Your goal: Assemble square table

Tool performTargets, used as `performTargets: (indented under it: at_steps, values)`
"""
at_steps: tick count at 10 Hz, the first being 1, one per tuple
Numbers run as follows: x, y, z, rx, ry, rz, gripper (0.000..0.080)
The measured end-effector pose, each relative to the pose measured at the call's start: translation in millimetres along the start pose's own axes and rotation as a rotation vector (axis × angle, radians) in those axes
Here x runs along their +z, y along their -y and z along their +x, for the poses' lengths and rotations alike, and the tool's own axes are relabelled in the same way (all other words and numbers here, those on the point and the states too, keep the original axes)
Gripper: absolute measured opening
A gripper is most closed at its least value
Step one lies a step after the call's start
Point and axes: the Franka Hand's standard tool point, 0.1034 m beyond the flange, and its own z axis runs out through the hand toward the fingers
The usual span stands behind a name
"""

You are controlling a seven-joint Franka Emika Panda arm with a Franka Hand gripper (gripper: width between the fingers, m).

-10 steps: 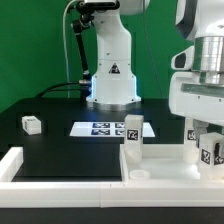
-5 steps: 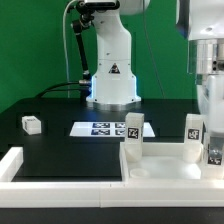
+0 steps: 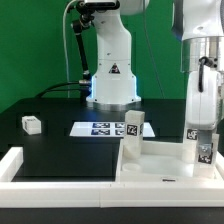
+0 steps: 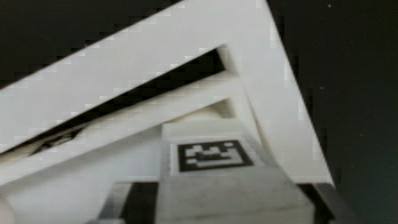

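Lower right in the exterior view, the gripper is clamped on a table leg. The leg stands straight below it, long axis upright, in the right corner of the square panel. Farther left stands another leg; a loose leg lies at mid-left.

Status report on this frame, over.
Tool shut on a leg, at the square panel. Another leg upright on the panel. Loose leg lies apart on the table, not in the way.
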Motion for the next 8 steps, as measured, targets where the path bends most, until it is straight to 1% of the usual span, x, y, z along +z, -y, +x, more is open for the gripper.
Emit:
performTargets:
  at_steps: [1, 2, 3, 4, 5, 6, 8]
  values:
    - [0.1, 0.0, 0.1, -0.014, 0.0, 0.0, 0.0292]
    - [1.2, -0.5, 0.5, -0.018, -0.002, -0.001, 0.0372]
    - [1.5, -0.7, 0.6, -0.018, -0.002, -0.001, 0.0555]
    - [0.5, -0.4, 0.3, -0.027, -0.001, 0.001, 0.0555]
    - [-6.0, -0.8, -0.2, -0.057, 0.008, 0.004, 0.063]
    - [-17.9, -1.3, 2.0, -0.089, 0.023, 0.007, 0.0645]
    - [-40.4, -2.5, 11.5, -0.115, 0.048, 0.019, 0.0648]
